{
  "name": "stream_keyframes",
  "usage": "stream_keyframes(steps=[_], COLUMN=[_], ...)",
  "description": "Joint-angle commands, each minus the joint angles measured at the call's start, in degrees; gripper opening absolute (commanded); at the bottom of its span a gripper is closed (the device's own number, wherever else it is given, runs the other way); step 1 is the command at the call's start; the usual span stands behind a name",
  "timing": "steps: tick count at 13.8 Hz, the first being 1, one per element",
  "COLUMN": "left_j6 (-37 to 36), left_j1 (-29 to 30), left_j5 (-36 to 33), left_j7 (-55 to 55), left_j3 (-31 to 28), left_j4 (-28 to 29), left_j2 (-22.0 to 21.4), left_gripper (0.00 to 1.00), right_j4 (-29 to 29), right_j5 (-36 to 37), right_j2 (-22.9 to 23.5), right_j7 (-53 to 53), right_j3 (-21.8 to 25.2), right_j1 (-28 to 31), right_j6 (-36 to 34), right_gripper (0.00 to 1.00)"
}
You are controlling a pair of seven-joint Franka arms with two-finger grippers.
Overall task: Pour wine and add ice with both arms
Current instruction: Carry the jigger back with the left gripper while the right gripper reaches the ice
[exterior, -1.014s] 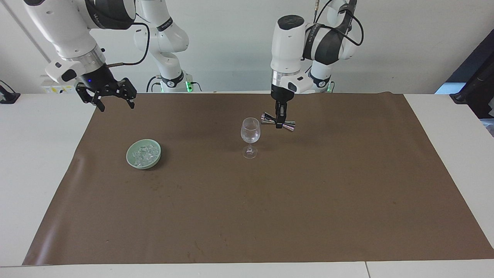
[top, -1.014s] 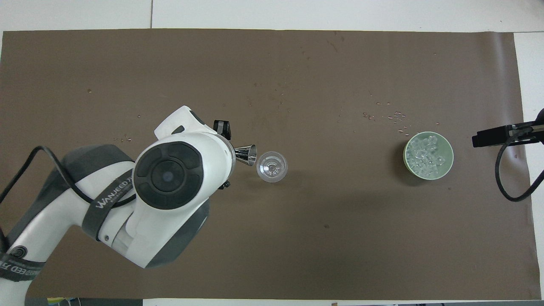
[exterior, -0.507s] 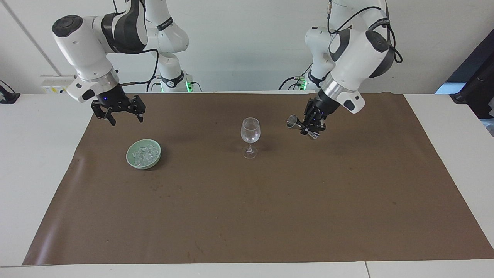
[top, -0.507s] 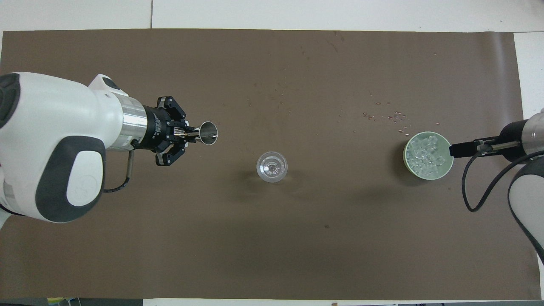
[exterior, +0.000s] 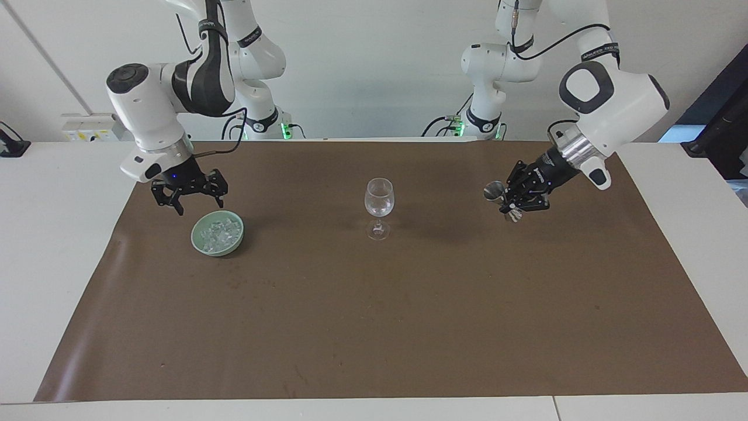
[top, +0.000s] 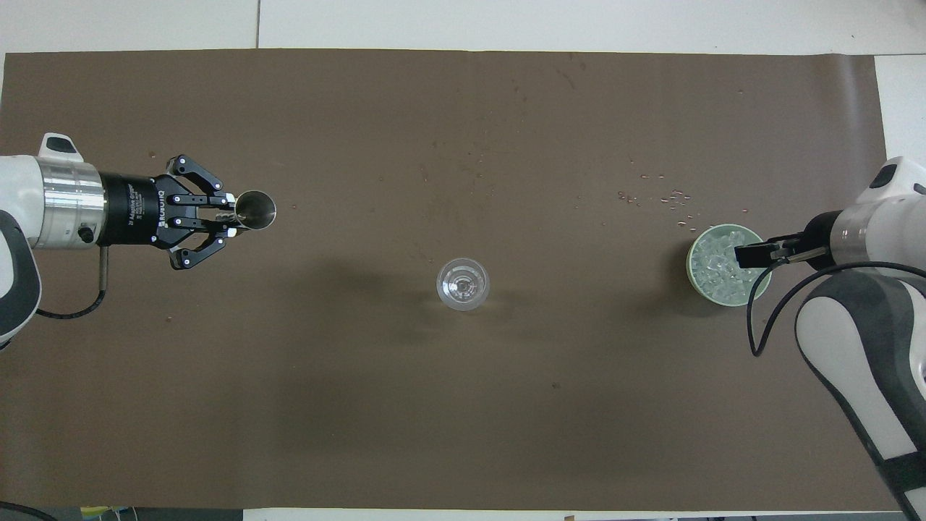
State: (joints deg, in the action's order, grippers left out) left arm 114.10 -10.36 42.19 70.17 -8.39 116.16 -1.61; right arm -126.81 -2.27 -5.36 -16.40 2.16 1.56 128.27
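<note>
The left gripper (exterior: 507,204), fingers clamped on the jigger (exterior: 494,190), has swung away from the wine glass (exterior: 379,205) toward the mat's (exterior: 409,327) edge; the right gripper (exterior: 190,202), fingers spread, now hangs over the bowl's (exterior: 201,244) rim.

The wine glass (exterior: 379,206) stands mid-mat (exterior: 409,327), the bowl (exterior: 217,233) toward the right arm's end.

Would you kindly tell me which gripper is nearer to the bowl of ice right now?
The right gripper: it hangs open by the green bowl of ice. The left gripper holds a metal jigger at the left arm's end.
</note>
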Motion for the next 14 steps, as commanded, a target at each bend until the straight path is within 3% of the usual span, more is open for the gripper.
stream_keyframes(steps=[1, 7, 9, 10, 14], left_j6=[-3.43, -12.48, -15.64, -16.88, -21.11], left_j1=[5.69, 15.27, 17.82, 19.05, 21.96], left_j5=[5.6, 17.48, 20.97, 21.78, 22.31], left_j7=[-8.27, -19.61, -22.53, -22.97, -25.52], left_j3=[0.66, 0.66, 0.66, 0.66, 0.66], left_j4=[0.82, -1.63, -3.83, -5.32, -11.3], left_j2=[2.47, 12.22, 16.0, 17.85, 24.45], left_gripper=[0.0, 0.0, 0.0, 0.0, 0.0], right_j4=[-0.81, -2.03, -2.3, -2.56, -3.88], right_j5=[-0.98, -0.98, -0.98, -0.98, -0.98], right_j2=[0.61, 3.07, 3.33, 3.25, 3.42], right_j7=[-3.28, -6.1, -6.54, -7.59, -16.27], right_j3=[0.04, 0.04, 0.04, 0.04, 0.04], right_j1=[0.11, -3.22, -3.67, -3.58, -0.43], right_j6=[1.72, 4.1, 4.1, 4.1, 4.1], right_gripper=[1.0, 0.85, 0.85, 0.8, 0.79])
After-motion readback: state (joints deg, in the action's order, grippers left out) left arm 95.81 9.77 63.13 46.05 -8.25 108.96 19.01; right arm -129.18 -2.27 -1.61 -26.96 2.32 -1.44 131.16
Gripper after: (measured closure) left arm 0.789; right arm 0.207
